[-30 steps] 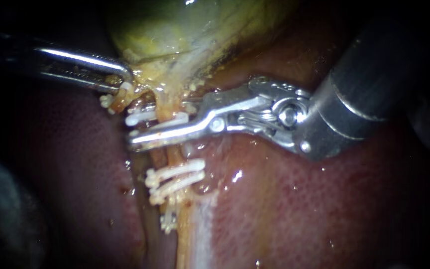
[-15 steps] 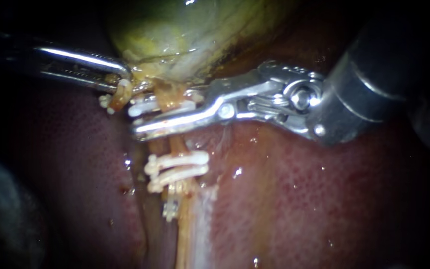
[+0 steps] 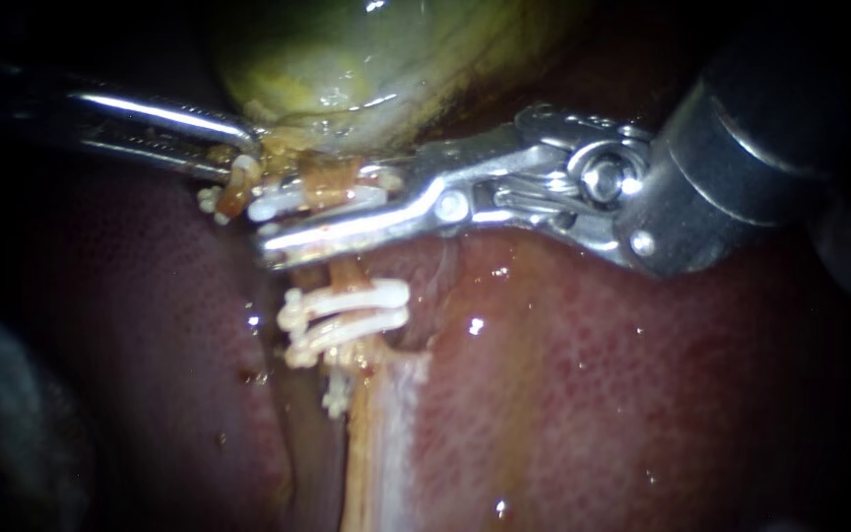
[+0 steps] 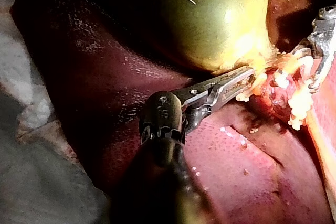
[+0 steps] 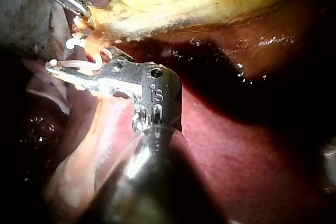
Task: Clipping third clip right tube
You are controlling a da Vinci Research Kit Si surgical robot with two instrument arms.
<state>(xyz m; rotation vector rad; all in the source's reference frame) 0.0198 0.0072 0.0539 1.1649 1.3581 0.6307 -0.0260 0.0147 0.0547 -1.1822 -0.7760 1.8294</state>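
Observation:
My right instrument [image 3: 293, 222] reaches across the orange tube [image 3: 349, 275] just below the gallbladder [image 3: 366, 49]. Its jaws hold a white clip [image 3: 278, 205] that straddles the tube. Two white clips [image 3: 347, 315] sit lower on the same tube, apart from the jaws. My left instrument [image 3: 243, 148] is shut on the yellow tissue at the gallbladder's neck, right above the held clip. In the right wrist view the jaws [image 5: 79, 74] carry the clip [image 5: 71, 65] against the tube. The left wrist view shows the left jaws [image 4: 245, 78] pinching that yellow tissue.
Red liver [image 3: 593, 394] lies around and under the tube. A small beaded white piece [image 3: 335, 399] sits on the tube below the two clips. A pale band of tissue [image 3: 386, 443] runs down from there. The right instrument's wide shaft [image 3: 741, 148] fills the upper right.
My right instrument has slid up the tube toward the gallbladder with the clip, bunching the tube under the neck. The two lower clips rose slightly. The left instrument has held still.

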